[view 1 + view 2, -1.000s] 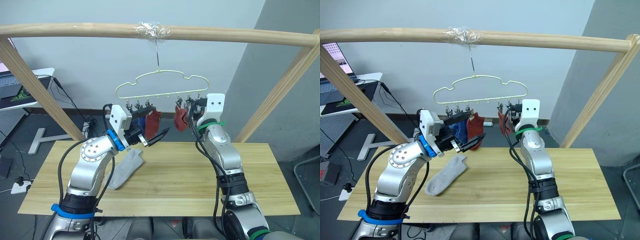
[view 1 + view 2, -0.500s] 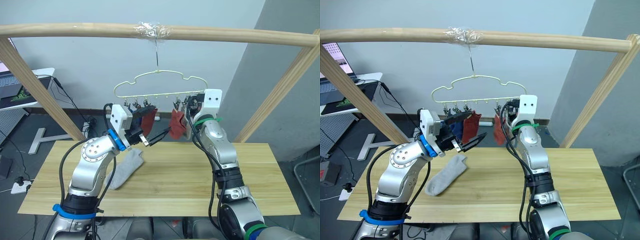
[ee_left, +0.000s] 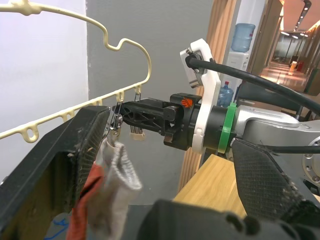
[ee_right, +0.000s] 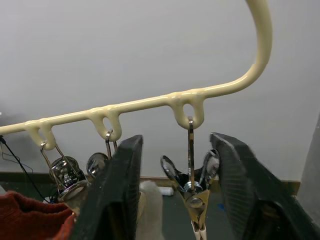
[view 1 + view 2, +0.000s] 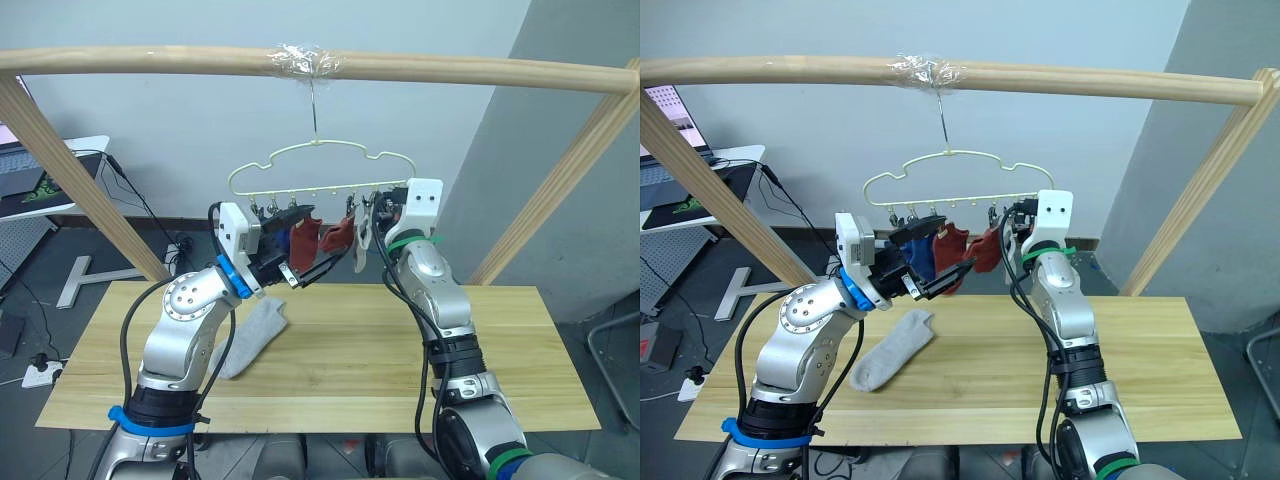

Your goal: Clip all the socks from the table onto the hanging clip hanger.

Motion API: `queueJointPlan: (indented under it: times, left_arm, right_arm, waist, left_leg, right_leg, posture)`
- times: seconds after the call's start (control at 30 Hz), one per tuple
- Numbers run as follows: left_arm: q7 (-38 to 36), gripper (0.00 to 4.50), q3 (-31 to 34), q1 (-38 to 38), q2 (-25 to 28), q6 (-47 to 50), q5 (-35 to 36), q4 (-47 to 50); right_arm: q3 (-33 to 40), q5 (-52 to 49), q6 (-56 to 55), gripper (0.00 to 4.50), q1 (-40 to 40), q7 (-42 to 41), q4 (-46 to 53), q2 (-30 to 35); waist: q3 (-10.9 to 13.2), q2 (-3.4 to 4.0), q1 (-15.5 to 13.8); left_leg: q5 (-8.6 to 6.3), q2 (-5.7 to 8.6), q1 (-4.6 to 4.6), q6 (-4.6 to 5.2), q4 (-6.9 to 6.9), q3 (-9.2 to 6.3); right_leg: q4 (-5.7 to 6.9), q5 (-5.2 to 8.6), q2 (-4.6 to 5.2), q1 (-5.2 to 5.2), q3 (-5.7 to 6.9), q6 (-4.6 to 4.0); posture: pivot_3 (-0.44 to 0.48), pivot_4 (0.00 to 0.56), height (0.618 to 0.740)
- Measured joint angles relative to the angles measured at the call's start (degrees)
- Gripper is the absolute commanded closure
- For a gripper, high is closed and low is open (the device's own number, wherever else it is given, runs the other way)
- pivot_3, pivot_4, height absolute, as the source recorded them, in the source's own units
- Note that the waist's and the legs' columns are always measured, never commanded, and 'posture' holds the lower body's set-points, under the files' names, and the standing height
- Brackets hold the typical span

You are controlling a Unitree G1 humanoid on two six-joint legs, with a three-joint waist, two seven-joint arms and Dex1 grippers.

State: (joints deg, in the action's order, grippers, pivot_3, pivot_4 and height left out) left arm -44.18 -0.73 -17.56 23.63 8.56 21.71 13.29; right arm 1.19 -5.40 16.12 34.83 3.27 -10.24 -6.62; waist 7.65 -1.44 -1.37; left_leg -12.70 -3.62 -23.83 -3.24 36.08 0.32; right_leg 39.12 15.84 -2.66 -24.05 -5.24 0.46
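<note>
Room: pale grey wall behind a thick round wooden pole frame (image 5: pixel 150 58); a small white desk with a laptop (image 5: pixel 30 175) stands at the far left.
Table: long top of light yellowish wood planks (image 5: pixel 400 380); one light grey knit ankle sock (image 5: pixel 250 338) lies on it, left of centre.
Clip hanger: thin pale-gold wire hanger with a wavy outline (image 5: pixel 320 165), hooked to the pole at a patch of clear tape (image 5: pixel 303 60); a row of small grey metal clips hangs below its bar.
On the hanger: a blue sock (image 5: pixel 281 240), a rust red sock (image 5: pixel 304 238) beside it, another rust red sock (image 5: pixel 340 233) nearer the middle, and a light grey sock (image 5: pixel 361 243) next to that one.
Left hand: (image 5: pixel 308 250) raised just under the clips, black fingers spread wide around the hanging red socks, holding nothing that can be made out.
Right hand: (image 4: pixel 185 200) up at the bar's right end, fingers parted to either side of a metal clip (image 4: pixel 190 187), not pressing it.
Hard to make out: the clips are partly hidden by both hands, so which clip holds which sock cannot be told; the blue sock is mostly covered by the left hand.
Change: a second ago the right-side red sock hung straight down; it now swings up toward the left hand, and the grey sock beside it has come into sight.
</note>
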Motion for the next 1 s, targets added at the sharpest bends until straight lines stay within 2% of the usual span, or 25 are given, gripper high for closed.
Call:
queueJointPlan:
  times: [0.03, 0.13, 0.3, 0.43, 0.57, 0.63, 0.83, 1.0]
  left_arm:
    - [0.0, 0.0, 0.0, 0.0, 0.0, 0.0, 0.0, 0.0]
    - [0.3, 0.0, 0.0, 0.1, 0.0, 0.0, 0.0, 0.0]
    - [1.9, 0.0, -0.1, 1.6, 0.0, -0.1, -1.8, -0.1]
    - [7.2, 0.0, 0.1, 5.1, 0.0, 1.1, -5.9, -2.4]
    - [11.5, 0.0, 0.6, 14.9, 4.6, 3.5, -12.4, -12.8]
    - [12.5, 0.0, 0.9, 16.8, 5.4, 3.3, -14.5, -17.4]
    - [13.6, 0.0, 0.6, 14.9, 4.9, -1.8, -18.1, -27.1]
    - [12.7, 0.0, -0.8, 10.5, 0.8, -4.0, -18.5, -37.1]
  right_arm:
    - [0.0, -0.2, 0.0, 3.84, 0.0, 0.0, -0.1, 0.0]
    - [0.0, -0.4, 0.0, 4.49, 0.1, -0.1, -0.1, 0.3]
    - [0.2, -0.5, 0.0, 4.49, 0.2, -1.6, 0.2, 2.4]
    - [0.2, -1.1, 2.6, 4.49, -0.4, -4.0, 2.8, 5.1]
    - [-1.2, -3.9, 13.7, 4.49, -1.5, -10.9, 10.3, 11.2]
    - [-1.0, -5.1, 17.2, 4.49, -2.4, -11.9, 13.0, 12.1]
    - [-0.9, -7.3, 24.7, 4.49, -5.2, -12.1, 19.8, 12.0]
    - [-0.4, -7.5, 27.7, 4.49, -6.3, -10.9, 23.5, 11.5]
  waist:
    - [0.0, 0.0, 0.0]
    - [0.0, 0.0, 0.0]
    - [0.0, 0.01, 0.0]
    - [0.0, 0.02, 0.0]
    - [0.0, 0.07, 0.2]
    - [0.1, 0.05, -0.2]
    - [0.1, 0.08, -0.8]
    - [0.1, 0.04, -0.8]
  left_leg:
    - [0.0, 0.0, 0.0, 0.0, 0.0, 0.0]
    - [0.0, 0.0, 0.0, 0.0, 0.0, 0.0]
    - [0.0, 0.01, 0.0, 0.0, 0.0, 0.0]
    - [0.0, 0.0, 0.04, 0.0, -0.01, 0.02]
    - [-0.01, -0.06, 0.06, 0.01, -0.04, -0.05]
    - [-0.01, -0.07, 0.01, 0.01, -0.04, -0.15]
    - [0.0, 0.01, 0.04, 0.01, 0.01, 0.0]
    - [0.0, -0.01, -0.01, 0.01, 0.01, -0.03]
  right_leg:
    - [0.0, 0.0, 0.0, 0.0, -0.01, 0.0]
    - [0.0, 0.0, 0.0, 0.0, 0.0, 0.0]
    - [-0.02, 0.0, 0.0, 0.0, -0.01, 0.0]
    - [-0.01, 0.02, 0.0, 0.01, -0.06, 0.03]
    - [-0.01, 0.09, -0.01, -0.01, -0.05, -0.06]
    - [-0.01, 0.22, -0.01, -0.01, 0.09, 0.09]
    - [-0.01, 0.2, 0.05, 0.02, 0.08, 0.16]
    - [-0.04, 0.19, 0.03, 0.01, 0.14, 0.17]
  posture:
    - [0.194, 0.135, 0.74]
    - [0.19, 0.14, 0.74]
    - [0.185, 0.143, 0.74]
    - [0.171, 0.147, 0.74]
    - [0.168, 0.153, 0.74]
    - [0.168, 0.155, 0.74]
    - [0.158, 0.159, 0.74]
    - [0.146, 0.159, 0.74]
